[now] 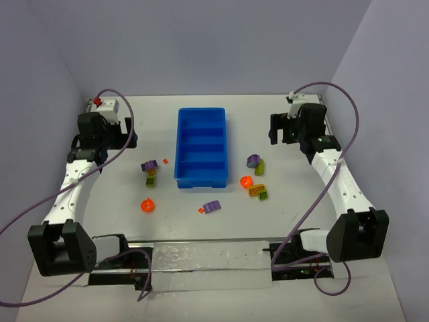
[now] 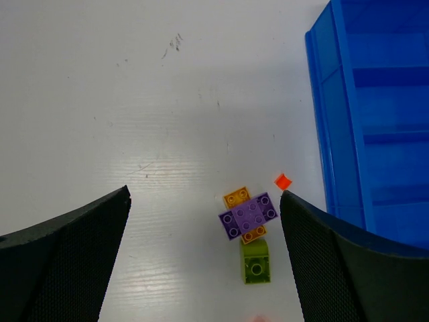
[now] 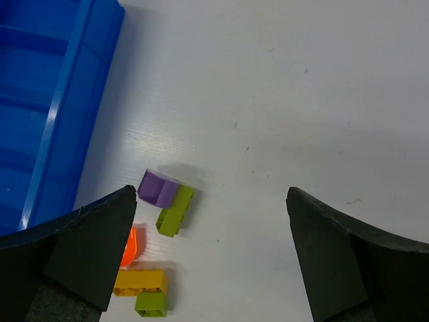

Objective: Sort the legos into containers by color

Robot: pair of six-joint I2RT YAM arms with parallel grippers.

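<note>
White table [image 1: 281,134], blue tray [image 1: 179,146] at centre. Legos [image 1: 150,172] scattered left and right of it (one purple piece [image 1: 212,206] just near of the tray). Left gripper [image 2: 204,194], right gripper [image 3: 211,191]: both spread wide, grasping nothing

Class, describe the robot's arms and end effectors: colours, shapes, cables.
Both the left arm and right arm have white links with boxy black joints and bases. A purple cable loops along each. The left end effector and right end effector have broad, curved black fingers.
</note>
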